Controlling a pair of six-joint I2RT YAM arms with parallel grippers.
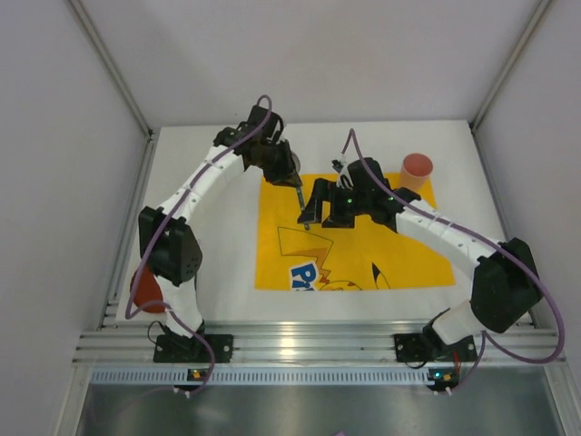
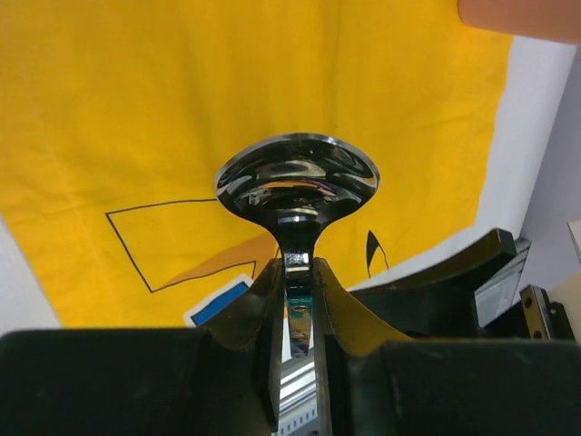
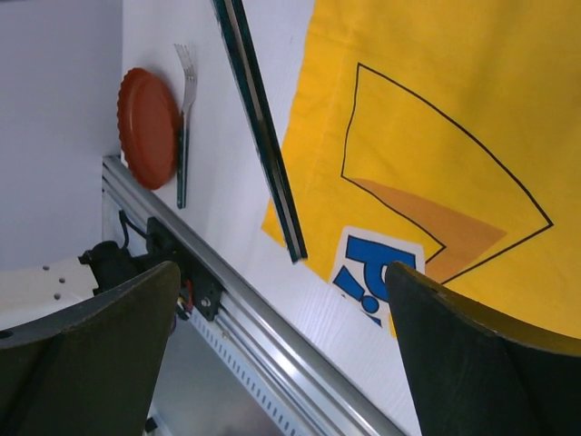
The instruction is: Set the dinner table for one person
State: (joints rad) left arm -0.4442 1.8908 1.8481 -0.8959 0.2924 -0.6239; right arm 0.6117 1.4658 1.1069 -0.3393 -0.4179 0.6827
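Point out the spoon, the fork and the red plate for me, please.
spoon (image 2: 297,177): left wrist view, on the shiny bowl.
fork (image 3: 182,145): right wrist view, on its dark handle.
red plate (image 3: 145,127): right wrist view, on the middle of its face.

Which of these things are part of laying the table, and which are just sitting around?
Part of the job: spoon held in the left gripper, fork, red plate, pink cup, yellow placemat, dinner table.
Just there: aluminium rail, purple cables, enclosure walls.
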